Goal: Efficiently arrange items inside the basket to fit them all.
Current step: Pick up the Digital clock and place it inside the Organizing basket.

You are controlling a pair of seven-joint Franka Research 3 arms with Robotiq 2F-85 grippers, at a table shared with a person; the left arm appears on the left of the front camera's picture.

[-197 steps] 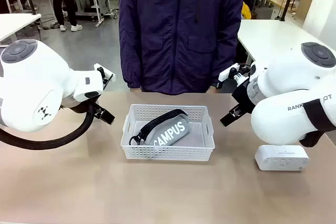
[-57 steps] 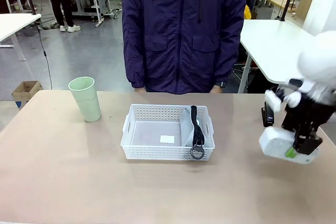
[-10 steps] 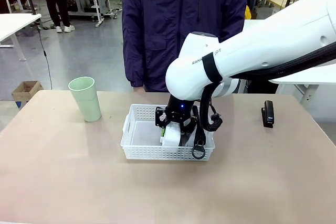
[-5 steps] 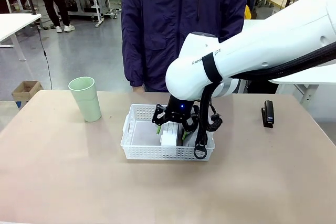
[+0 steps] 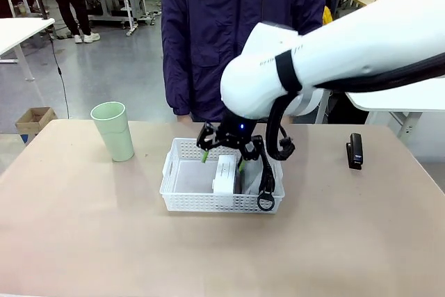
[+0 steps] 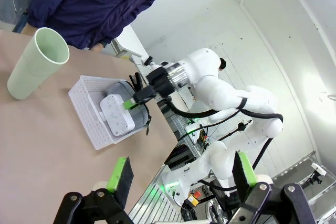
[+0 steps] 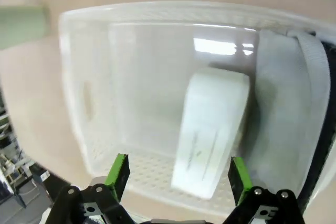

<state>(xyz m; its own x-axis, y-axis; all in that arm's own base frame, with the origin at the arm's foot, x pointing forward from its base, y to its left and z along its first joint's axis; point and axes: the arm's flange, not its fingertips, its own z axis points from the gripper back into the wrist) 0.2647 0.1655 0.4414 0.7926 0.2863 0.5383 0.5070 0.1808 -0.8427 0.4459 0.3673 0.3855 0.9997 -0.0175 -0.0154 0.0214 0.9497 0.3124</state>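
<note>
The white basket (image 5: 198, 203) sits mid-table. Inside it the white box (image 5: 225, 174) stands on its long edge, beside the grey pouch (image 5: 252, 175), which is upright against the right wall with its black strap and ring (image 5: 265, 203) hanging over the front rim. My right gripper (image 5: 222, 161) hovers just above the box, open and holding nothing. From the right wrist view its fingers straddle the box (image 7: 210, 140), with the pouch (image 7: 278, 103) alongside. The pale green cup (image 5: 113, 130) stands left of the basket. The black device (image 5: 356, 151) lies at the far right. My left gripper (image 6: 181, 174) is open and empty.
A person in a dark jacket (image 5: 240, 39) stands at the table's far edge behind the basket. The basket's left half (image 7: 131, 87) holds nothing. Bare tabletop lies in front of the basket and between it and the cup.
My right gripper has let go of the white box and risen a little above it. The box stays on its edge next to the pouch.
</note>
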